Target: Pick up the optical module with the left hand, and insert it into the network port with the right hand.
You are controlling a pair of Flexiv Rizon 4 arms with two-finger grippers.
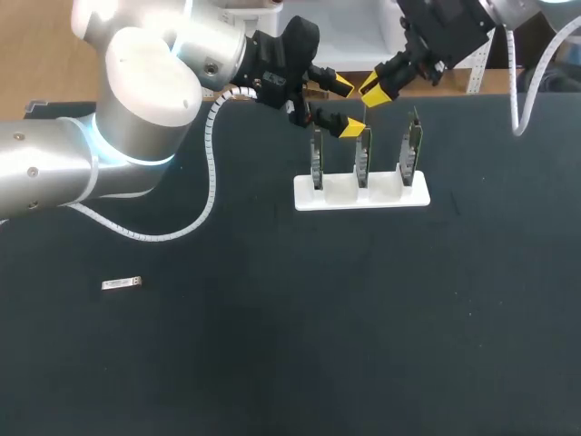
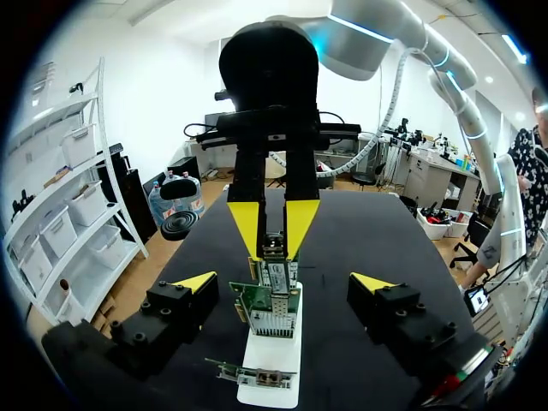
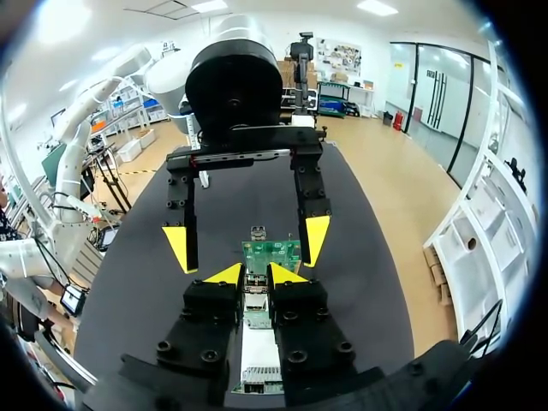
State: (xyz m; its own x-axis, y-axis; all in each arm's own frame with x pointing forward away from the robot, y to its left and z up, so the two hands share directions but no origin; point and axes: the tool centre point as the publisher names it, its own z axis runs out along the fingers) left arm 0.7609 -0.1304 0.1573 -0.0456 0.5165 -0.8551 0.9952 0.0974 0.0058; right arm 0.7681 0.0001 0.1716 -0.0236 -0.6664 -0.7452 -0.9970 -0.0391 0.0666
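The fat white elbow (image 1: 136, 100) of my left arm fills the upper left of the head view, closest to the lens, and the wrist runs on toward the top middle. There my left gripper (image 1: 340, 105) stands spread wide with nothing in it. In its own wrist view its yellow tips flank the middle one of three upright green circuit boards (image 1: 362, 162) without touching it. The boards stand in a row in a flat white plastic stand (image 1: 340, 193) on the black table (image 1: 363, 345), in the upper middle of the frame.

My right gripper (image 1: 377, 91) comes in from the upper right and hangs just above that middle board, facing the left one. Its fingers are drawn nearly together on a short silver plug-in module (image 2: 276, 272) (pinched from both sides, its lower end at the board's top edge; how deep it sits I cannot tell). A second small silver optical module (image 1: 121, 284) lies flat at the lower left, well apart from the stand and both grippers.
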